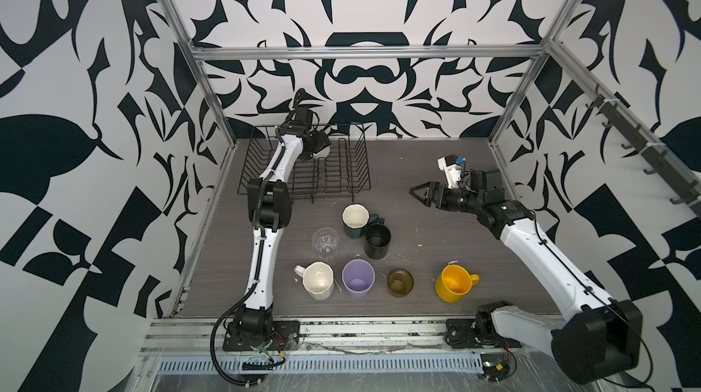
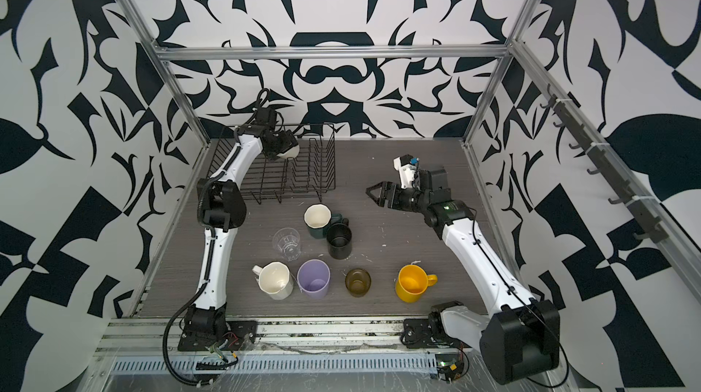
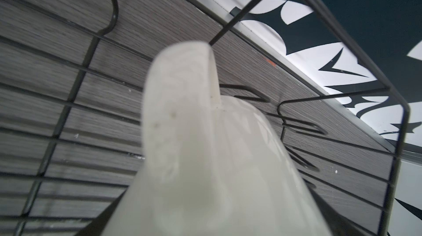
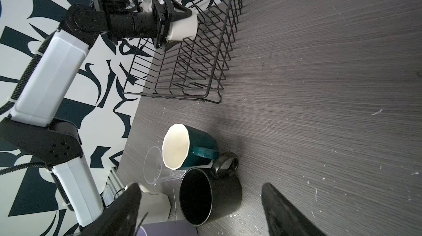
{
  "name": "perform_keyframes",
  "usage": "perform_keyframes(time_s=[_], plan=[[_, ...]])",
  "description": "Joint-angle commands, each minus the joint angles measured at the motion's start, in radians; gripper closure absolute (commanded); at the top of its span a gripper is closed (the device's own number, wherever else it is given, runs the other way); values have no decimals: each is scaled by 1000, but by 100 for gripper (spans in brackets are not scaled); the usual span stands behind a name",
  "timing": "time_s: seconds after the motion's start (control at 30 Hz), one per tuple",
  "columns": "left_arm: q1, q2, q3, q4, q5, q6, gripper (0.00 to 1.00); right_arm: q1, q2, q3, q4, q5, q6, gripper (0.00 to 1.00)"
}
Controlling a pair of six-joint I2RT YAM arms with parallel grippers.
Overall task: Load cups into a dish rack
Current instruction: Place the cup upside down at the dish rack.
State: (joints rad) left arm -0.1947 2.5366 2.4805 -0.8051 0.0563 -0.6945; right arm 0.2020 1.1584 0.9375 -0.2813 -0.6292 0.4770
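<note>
Left pincer [image 4: 180, 29] grips white mug [image 2: 291, 151], tilted, over dish rack [image 1: 343, 177] at desk [image 1: 417, 257] far side. Right pincer [image 1: 415, 193] open, empty, above desk. Seven cups stand near desk front.

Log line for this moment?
left gripper: holding white mug over dish rack | right gripper: open, empty, above table

Reaching long on the left, hanging back on the right.
At the left gripper [image 1: 316, 145]: clamped wide across a white mug [image 4: 185, 27], wrist bent down and sideways, forearm stretched out behind it from a raised elbow. At the right gripper [image 1: 417, 193]: gaping wide, held level and aimed sideways toward its partner, forearm sloping away behind.
</note>
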Motion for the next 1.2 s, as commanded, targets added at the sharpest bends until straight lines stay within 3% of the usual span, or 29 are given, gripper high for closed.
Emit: perform_keyframes(time_s=[0.0, 0.1, 0.23, 0.37, 0.43, 0.8, 1.17], plan=[[1, 29, 28, -38, 3, -16, 98, -5, -9, -5, 41, -15, 12, 15], [2, 38, 26, -36, 2, -16, 84, -5, -8, -8, 43, -11, 14, 15], [1, 46, 25, -33, 0, -16, 57, -6, -5, -14, 50, -10, 21, 15], [2, 46, 6, -19, -4, -19, 44, -6, -3, -14, 50, -9, 23, 15], [1, 45, 3, -15, -7, -20, 32, -6, -3, -14, 46, -7, 24, 15], [1, 16, -35, -14, -25, -11, 7, -5, -3, -20, 34, 19, 20, 15], [1, -36, -83, 34, -27, -10, 1, -5, -8, -20, 22, 41, 14, 16]])
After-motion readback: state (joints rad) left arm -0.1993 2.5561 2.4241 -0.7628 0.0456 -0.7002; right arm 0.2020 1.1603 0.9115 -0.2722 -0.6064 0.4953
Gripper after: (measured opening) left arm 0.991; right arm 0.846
